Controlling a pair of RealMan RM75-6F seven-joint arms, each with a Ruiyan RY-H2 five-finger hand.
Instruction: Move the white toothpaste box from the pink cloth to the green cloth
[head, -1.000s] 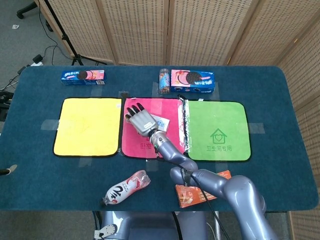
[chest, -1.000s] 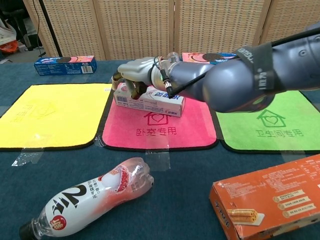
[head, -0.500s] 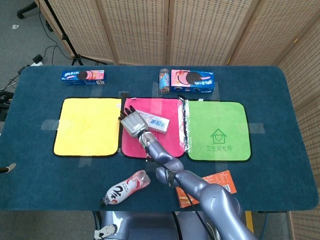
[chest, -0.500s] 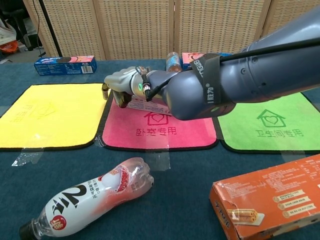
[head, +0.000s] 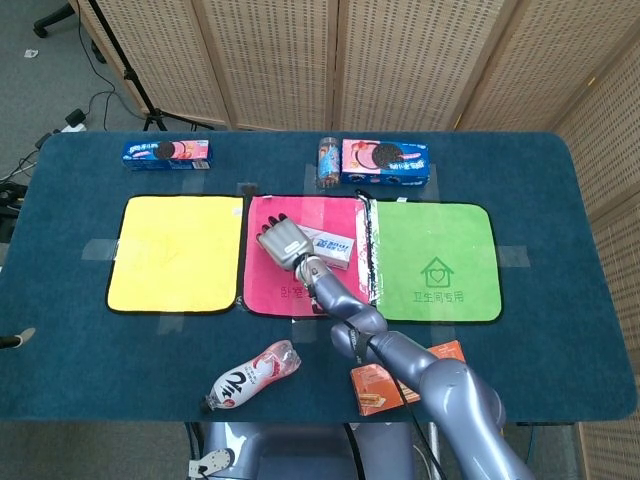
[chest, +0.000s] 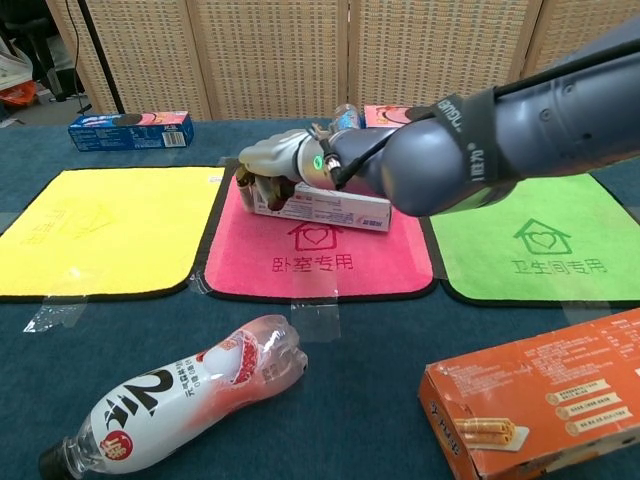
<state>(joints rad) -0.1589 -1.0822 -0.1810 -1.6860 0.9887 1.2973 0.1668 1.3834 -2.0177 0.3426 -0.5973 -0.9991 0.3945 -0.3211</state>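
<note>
Blue table (head: 560, 330), pink cloth (head: 275, 292) (centre), right hand (chest: 272, 160) gripping white toothpaste box (chest: 335, 207)

Behind my bench (head: 90, 330), covered in dark blue, I see a folding wicker screen (head: 340, 60) spanning the back, grey floor (head: 40, 80) at left with black cables (head: 95, 105) and a stand's legs (head: 150, 115).
</note>
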